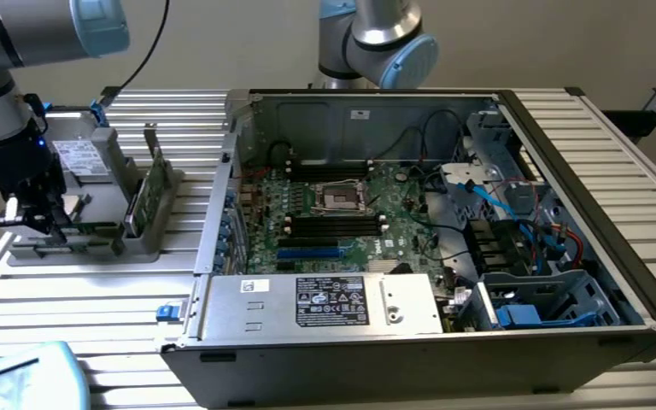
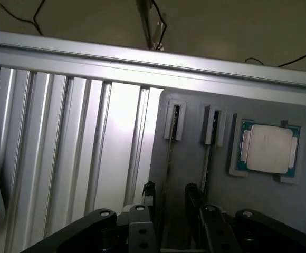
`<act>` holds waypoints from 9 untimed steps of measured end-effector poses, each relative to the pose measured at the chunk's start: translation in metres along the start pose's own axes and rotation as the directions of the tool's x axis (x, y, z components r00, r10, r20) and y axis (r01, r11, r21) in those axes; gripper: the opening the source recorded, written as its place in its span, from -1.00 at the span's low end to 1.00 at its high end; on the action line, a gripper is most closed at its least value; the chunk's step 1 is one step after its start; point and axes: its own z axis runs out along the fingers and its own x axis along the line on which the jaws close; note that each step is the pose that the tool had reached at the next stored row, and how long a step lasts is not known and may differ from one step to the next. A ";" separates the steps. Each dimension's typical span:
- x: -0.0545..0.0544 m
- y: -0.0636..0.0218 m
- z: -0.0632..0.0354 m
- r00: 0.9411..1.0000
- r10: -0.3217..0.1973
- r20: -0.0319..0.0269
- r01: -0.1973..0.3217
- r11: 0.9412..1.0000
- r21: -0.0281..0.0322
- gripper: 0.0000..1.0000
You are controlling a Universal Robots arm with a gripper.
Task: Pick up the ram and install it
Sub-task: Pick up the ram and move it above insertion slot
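Ram (image 2: 168, 158) stands on edge in grey holder (image 2: 188, 153) on tabletop (image 1: 78, 299), likely upright so both faces are reachable. Gripper (image 2: 170, 191) spread, jaws straddling it, no pinch yet.

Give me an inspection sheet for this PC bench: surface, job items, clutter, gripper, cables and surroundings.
Surface: ribbed aluminium table carrying a grey parts holder and an open computer case.
Job's things: the ram stands edge-on in a holder slot; the motherboard lies exposed in the case.
Clutter: processor chip in its holder recess; bracketed green card upright in the holder.
Grippers: gripper open, one finger on either side of the ram, with gaps showing.
Cables: blue cables inside the case; black cable by the arm.
Surroundings: second robot arm behind the case.
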 end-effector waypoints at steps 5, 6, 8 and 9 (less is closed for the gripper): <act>0.000 0.0001 0.0071 0.999 -0.033 -0.002 0.033 0.999 0.001 -0.27; 0.000 0.0002 0.0086 0.999 -0.038 -0.003 0.038 0.999 0.001 -0.27; 0.000 0.0004 0.0117 0.999 -0.047 -0.004 0.047 0.999 0.001 -0.27; 0.000 0.0005 0.0135 0.999 -0.050 -0.004 0.050 0.999 0.001 -0.27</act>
